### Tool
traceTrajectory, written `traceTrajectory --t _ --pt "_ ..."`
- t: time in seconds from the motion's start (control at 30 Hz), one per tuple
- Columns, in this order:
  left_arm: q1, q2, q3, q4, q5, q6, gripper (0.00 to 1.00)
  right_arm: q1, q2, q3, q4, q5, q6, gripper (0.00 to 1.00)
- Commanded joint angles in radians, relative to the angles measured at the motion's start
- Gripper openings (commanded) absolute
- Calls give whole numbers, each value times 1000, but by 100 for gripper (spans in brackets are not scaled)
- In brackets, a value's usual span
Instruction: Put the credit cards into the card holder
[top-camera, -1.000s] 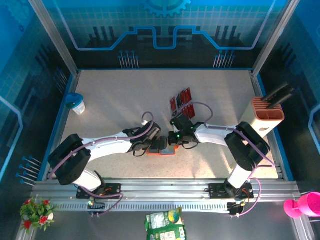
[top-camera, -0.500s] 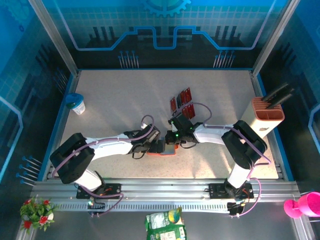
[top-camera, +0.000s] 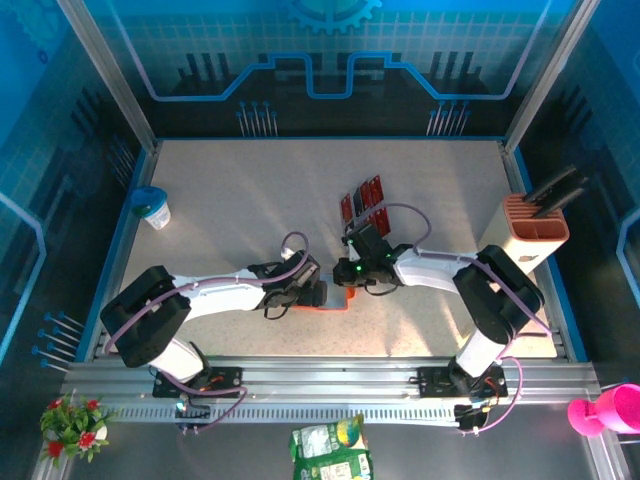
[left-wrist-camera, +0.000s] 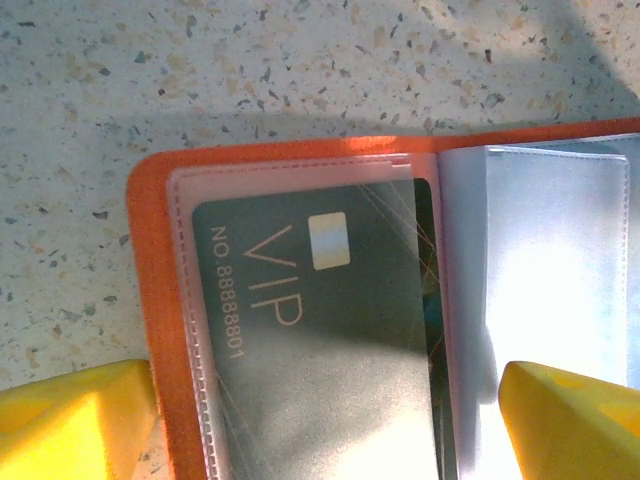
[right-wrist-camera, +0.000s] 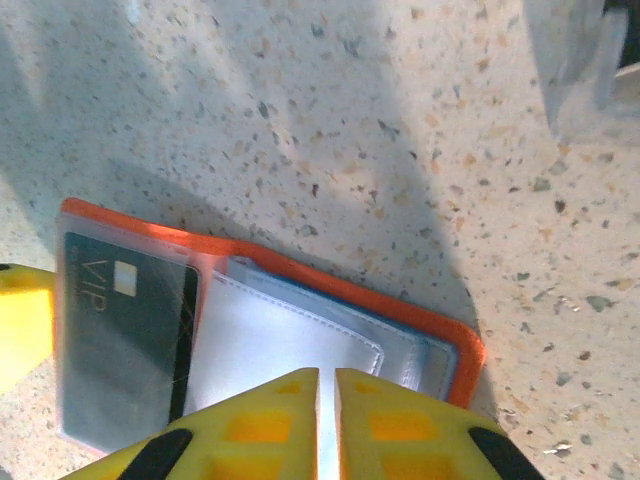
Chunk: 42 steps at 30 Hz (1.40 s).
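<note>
The orange card holder (top-camera: 334, 304) lies open on the table between both grippers. A black VIP credit card (left-wrist-camera: 320, 330) sits inside its clear left sleeve (right-wrist-camera: 120, 320); the pale sleeves on the right (right-wrist-camera: 290, 340) look empty. My left gripper (left-wrist-camera: 328, 400) is open, with one yellow finger at each side of the left page and touching nothing I can see. My right gripper (right-wrist-camera: 327, 375) hovers over the right sleeves, jaws all but together, with nothing seen between them. More red and black credit cards (top-camera: 363, 200) lie loose just beyond the right gripper (top-camera: 348, 278).
A salmon-and-white box with black tools (top-camera: 535, 228) stands at the right edge. A white cup with a blue lid (top-camera: 151, 206) is at the far left. Speckled tabletop (top-camera: 250, 190) stretches behind the arms.
The left gripper has come down a little over the holder. The right gripper has shifted slightly. The holder has stayed put.
</note>
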Motion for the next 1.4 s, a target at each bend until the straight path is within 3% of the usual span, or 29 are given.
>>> traceTrajectory --t 0.0,0.47,0.8,1.37 --pt "-4 25 -38 23 24 15 89 -8 -16 -7 -20 1 11 16" --pt "-5 19 -61 49 24 7 86 -5 14 -26 18 -15 37 25" --pt "-5 20 -77 77 41 2 78 -2 22 -20 19 -23 41 34" --pt "-4 5 -95 89 45 4 75 1 87 0 69 -87 65 31"
